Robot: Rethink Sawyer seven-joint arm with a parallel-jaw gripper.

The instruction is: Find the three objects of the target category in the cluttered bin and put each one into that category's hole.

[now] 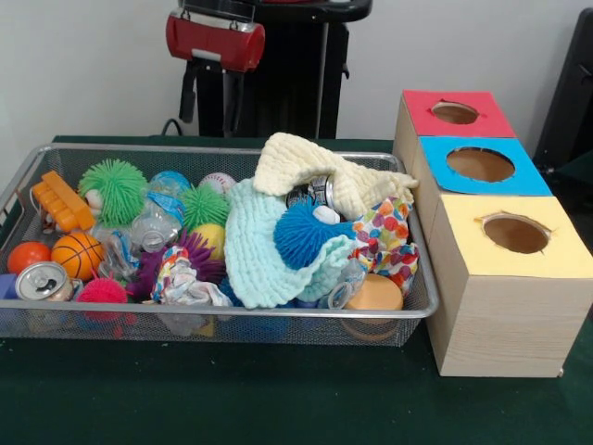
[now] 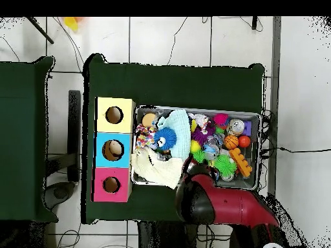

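The wire-mesh bin [image 1: 422,311] stands on the green table, full of clutter; it also shows in the overhead view [image 2: 260,152]. No plush animal shows in either view. A pale yellow cloth [image 1: 306,162] and a light blue knitted cloth [image 1: 255,250] cover the middle and may hide things. A blue spiky ball with googly eyes [image 1: 301,232] lies between them. The wooden box [image 1: 505,315] beside the bin has a red [image 1: 455,112], a blue [image 1: 480,164] and a yellow hole [image 1: 515,234]. The red arm's end [image 2: 191,175] hangs over the bin's robot-side rim; the gripper itself is hard to make out.
The bin also holds green spiky balls [image 1: 116,188], a purple one [image 1: 190,255], a pink one [image 1: 102,292], a small basketball [image 1: 76,255], an orange ball [image 1: 26,256], a can [image 1: 42,281], an orange toy [image 1: 61,202], a plastic bottle [image 1: 156,222] and a spotted cloth [image 1: 389,236].
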